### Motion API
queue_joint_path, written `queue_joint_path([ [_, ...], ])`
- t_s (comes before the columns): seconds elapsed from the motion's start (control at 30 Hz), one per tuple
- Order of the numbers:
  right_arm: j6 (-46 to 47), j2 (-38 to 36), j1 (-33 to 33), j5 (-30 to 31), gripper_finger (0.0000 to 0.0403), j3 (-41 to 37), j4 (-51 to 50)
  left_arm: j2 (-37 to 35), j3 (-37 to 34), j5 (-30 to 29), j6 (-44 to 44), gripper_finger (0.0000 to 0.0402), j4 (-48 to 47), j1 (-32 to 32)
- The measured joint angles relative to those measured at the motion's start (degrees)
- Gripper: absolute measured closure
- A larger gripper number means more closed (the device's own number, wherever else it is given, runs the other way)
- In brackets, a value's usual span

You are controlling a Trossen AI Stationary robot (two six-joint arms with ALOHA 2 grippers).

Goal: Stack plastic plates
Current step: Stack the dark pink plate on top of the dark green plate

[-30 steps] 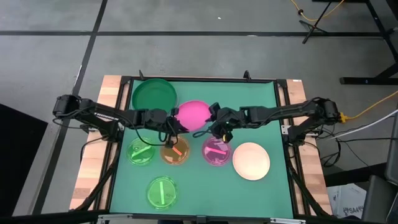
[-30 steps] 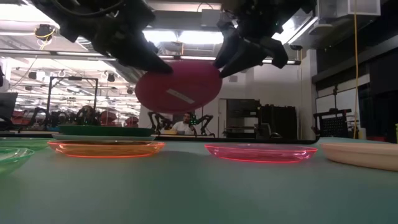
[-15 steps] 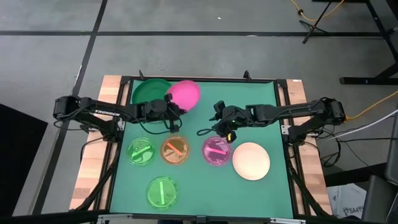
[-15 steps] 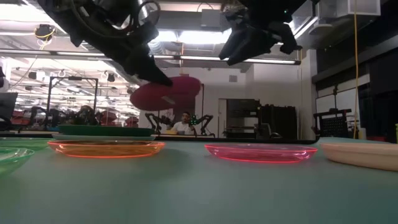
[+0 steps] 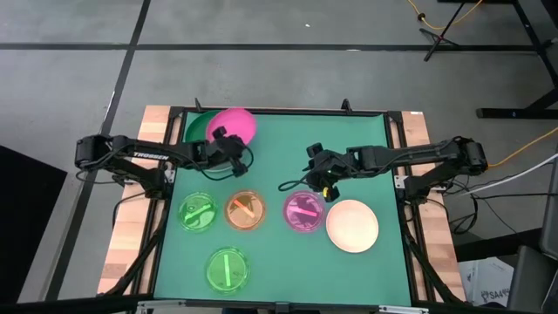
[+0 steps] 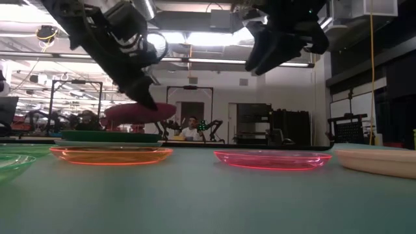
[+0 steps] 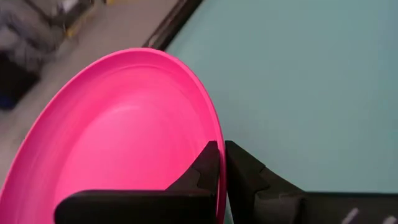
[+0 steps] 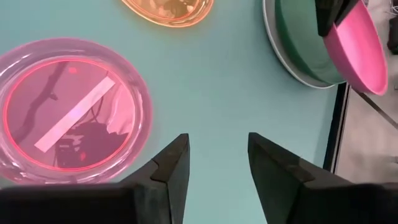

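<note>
My left gripper [image 5: 228,141] is shut on the magenta plate [image 5: 232,124], which hangs above the dark green plate [image 5: 197,131] at the table's far left. In the low view the magenta plate [image 6: 140,111] is nearly level and clear of the green one [image 6: 110,136]. My right gripper [image 8: 217,158] stands open and empty in the air at mid-table, above bare cloth beyond the translucent pink plate [image 5: 304,212]. An orange plate [image 5: 245,210], two small green plates [image 5: 198,212] [image 5: 227,269] and a cream plate [image 5: 352,225] lie flat on the table. My left gripper pinches the magenta plate's rim [image 7: 217,146] between its two fingers, one fingertip [image 7: 208,165] on the plate's inner face and one on its underside. The fingers slant down from the table's near left onto the rim's near side. The plate is lifted clear and almost level.
Black frame rails [image 5: 279,112] run round the green table cloth. The near right corner and the far right part of the cloth [image 5: 357,131] hold no plates.
My left gripper has swung toward the table's far left and sunk a little, carrying the magenta plate from mid-table to above the dark green plate. The plate has turned from steeply tilted to nearly level. My right gripper has drawn back from the plate toward the right and risen slightly.
</note>
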Motion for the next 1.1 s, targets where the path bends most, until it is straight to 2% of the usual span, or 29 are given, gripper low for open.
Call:
queue_joint_path([
  [0.3, 0.0, 0.0, 0.0, 0.0, 0.0251, 0.0, 0.0, 0.0, 0.0, -2.1, -9.6, 0.0394, -10.3, 0.0],
  [0.5, 0.0, 0.0, 0.0, 0.0, 0.0251, 0.0, 0.0, 0.0, 0.0, -2.1, -9.8, 0.0393, -13.9, 0.0],
  [1.1, 0.0, 0.0, 0.0, 0.0, 0.0251, 0.0, -0.9, 0.0, 0.0, -2.1, -9.4, 0.0378, -14.9, 0.0],
])
